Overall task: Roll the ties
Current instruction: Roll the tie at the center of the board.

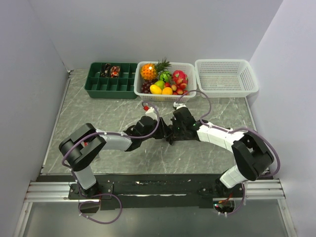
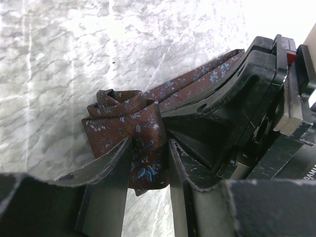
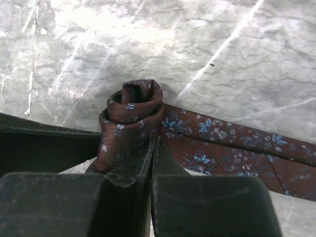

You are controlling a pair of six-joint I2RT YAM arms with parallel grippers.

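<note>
Arms of a two-arm robot meet at the middle of a grey marbled surface (image 1: 98,113), and we see one tie (image 2: 131,121) between them. It is dark maroon with small blue flowers, and one end is wound into a loose coil. The left tool (image 2: 148,148) has its fingers part-way apart at the coil. The right tool (image 3: 152,145) has its jaws pressed together at the coil's base, seemingly pinching a fold of fabric, though we cannot see the contact clearly. The unrolled tail lies flat beside the coil. Well apart, at the far edge, a green compartment tray (image 1: 94,86) holds small dark bundles.
</note>
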